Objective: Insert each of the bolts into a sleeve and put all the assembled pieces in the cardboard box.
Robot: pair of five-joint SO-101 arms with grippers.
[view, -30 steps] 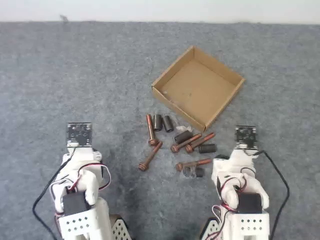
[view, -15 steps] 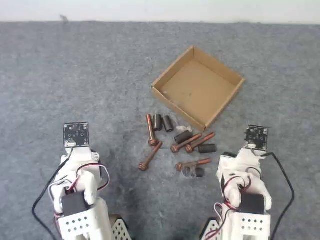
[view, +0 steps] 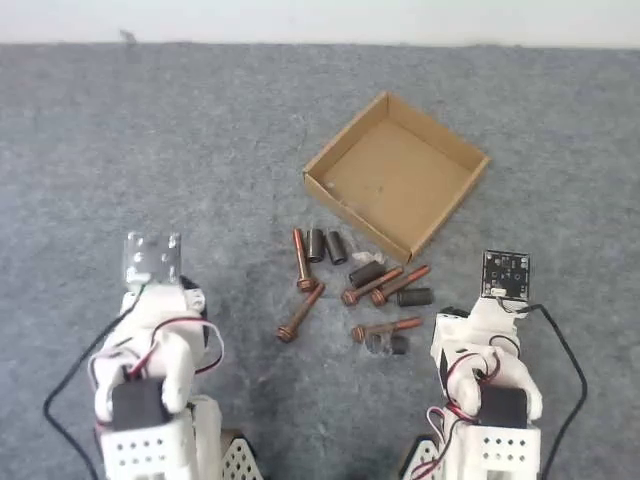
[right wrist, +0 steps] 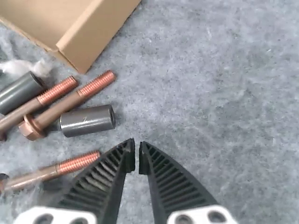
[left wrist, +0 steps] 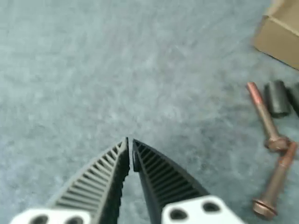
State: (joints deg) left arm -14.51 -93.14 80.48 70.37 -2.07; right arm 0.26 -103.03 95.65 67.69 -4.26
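Several copper bolts and dark sleeves lie loose on the grey carpet in front of the cardboard box (view: 362, 222). Between the arms I see a bolt (view: 300, 258), a second bolt (view: 301, 312) and a pair of lying sleeves (view: 316, 244). My left gripper (left wrist: 130, 147) is shut and holds nothing, over bare carpet left of two bolts (left wrist: 262, 114) and a sleeve (left wrist: 276, 98). My right gripper (right wrist: 136, 151) is also shut on nothing, just right of a lying sleeve (right wrist: 87, 121) and a bolt (right wrist: 51, 169). The box is empty.
The box corner (right wrist: 79, 28) stands beyond the right gripper, with crossed bolts (right wrist: 65, 111) before it. A scrap of white fluff (right wrist: 18, 67) lies by another sleeve (right wrist: 18, 91). Open carpet (view: 150, 140) spreads to the left and far side.
The left arm's wrist has lifted and tipped forward a little. The right arm's wrist has swung slightly to the right. Bolts, sleeves and box have not moved.
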